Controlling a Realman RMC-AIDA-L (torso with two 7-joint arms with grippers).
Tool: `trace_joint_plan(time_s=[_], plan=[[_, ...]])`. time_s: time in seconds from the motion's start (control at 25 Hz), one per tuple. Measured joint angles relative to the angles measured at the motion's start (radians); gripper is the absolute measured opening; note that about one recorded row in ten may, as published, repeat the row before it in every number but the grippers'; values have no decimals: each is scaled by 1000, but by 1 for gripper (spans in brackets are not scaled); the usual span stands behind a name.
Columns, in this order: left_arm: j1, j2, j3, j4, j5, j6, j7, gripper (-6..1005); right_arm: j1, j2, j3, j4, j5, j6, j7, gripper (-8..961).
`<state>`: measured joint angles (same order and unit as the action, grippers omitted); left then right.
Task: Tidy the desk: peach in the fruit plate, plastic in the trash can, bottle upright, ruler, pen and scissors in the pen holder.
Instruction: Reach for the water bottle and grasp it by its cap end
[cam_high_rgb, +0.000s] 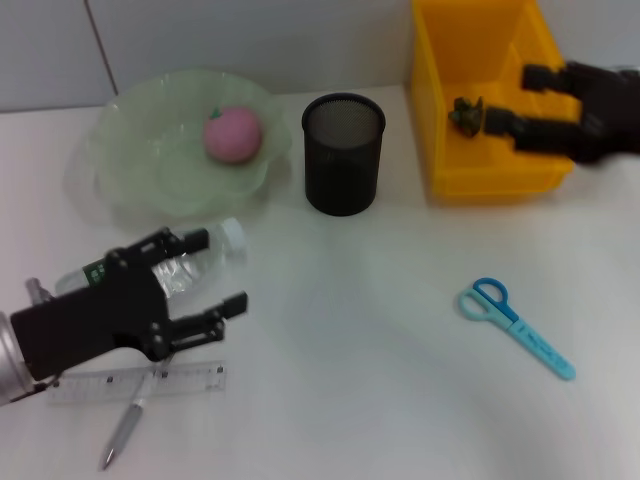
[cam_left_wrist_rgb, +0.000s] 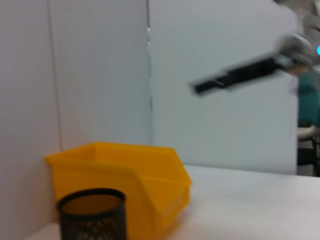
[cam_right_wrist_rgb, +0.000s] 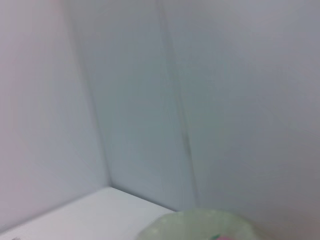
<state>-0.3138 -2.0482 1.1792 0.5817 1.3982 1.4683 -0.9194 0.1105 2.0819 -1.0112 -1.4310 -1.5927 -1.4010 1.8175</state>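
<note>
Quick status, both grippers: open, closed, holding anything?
Left gripper: open, empty, above the lying bottle.
Right gripper: open over the yellow bin, plastic beside its fingertip.

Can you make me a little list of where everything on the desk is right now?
peach: in the green plate
holder: black mesh, upright, beside the plate
bin: yellow, a dark scrap inside
right gripper: open, over the bin
bottle: lying down
left gripper: open, above the bottle
ruler: flat on the desk, below the left gripper
pen: lying across the ruler
scissors: blue, flat on the desk
</note>
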Motion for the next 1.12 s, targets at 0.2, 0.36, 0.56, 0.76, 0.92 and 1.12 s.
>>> trace_joint_plan(time_s=[0.2, 0.36, 0.56, 0.76, 0.92, 1.12], plan=[[5, -2, -31, 71, 15, -25, -69, 855, -66, -4, 140, 350, 76, -180, -344, 843], [2, -7, -26, 127, 55, -58, -131, 855, -46, -15, 259, 640, 31, -235, -555, 843], [-16, -18, 208, 456, 305, -368, -542, 847, -37, -20, 294, 745, -21, -240, -644, 843], [-27, -22, 343, 582, 501, -501, -796, 845, -34, -21, 295, 777, -34, -239, -675, 843], [-35, -22, 373, 614, 607, -535, -901, 843, -31, -23, 295, 781, -34, -242, -678, 843], [-66, -22, 410, 609, 714, -569, -994, 841, -21, -24, 296, 782, -35, -244, -674, 843]])
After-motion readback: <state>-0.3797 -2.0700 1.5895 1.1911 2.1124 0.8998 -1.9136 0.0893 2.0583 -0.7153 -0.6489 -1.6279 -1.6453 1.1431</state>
